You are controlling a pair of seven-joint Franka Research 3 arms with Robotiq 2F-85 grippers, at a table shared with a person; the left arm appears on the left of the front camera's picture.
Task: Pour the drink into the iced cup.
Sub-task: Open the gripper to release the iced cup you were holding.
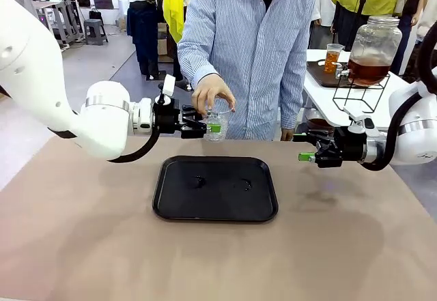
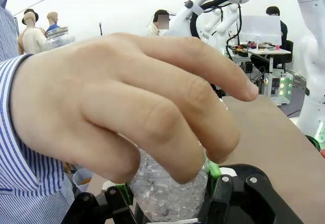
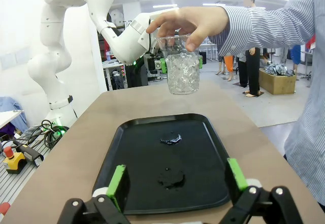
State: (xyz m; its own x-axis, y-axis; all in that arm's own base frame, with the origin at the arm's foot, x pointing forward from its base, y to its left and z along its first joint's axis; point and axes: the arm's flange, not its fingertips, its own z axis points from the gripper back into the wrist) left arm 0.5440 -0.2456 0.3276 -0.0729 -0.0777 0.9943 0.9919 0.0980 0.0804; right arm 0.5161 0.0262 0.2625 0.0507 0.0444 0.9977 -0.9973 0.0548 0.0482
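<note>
The iced cup (image 1: 217,122) is a clear plastic cup full of ice, held in the air above the far edge of the black tray (image 1: 164,205). My left gripper (image 1: 213,127) is shut on its lower part, with green pads on both sides of the cup (image 2: 163,196). A person's hand (image 1: 213,93) grips the cup's rim from above and covers its top in the left wrist view. The amber drink shows in a small cup (image 1: 332,58) on the side table at the far right. My right gripper (image 3: 176,181) hangs open and empty, level with the tray's right side.
A large glass jar (image 1: 372,48) of amber liquid stands on a wire stand on the white side table. The tray (image 3: 152,120) carries two small wet patches (image 3: 171,140). The person stands at the far edge in a striped shirt (image 1: 252,35). Bare tabletop lies all around the tray.
</note>
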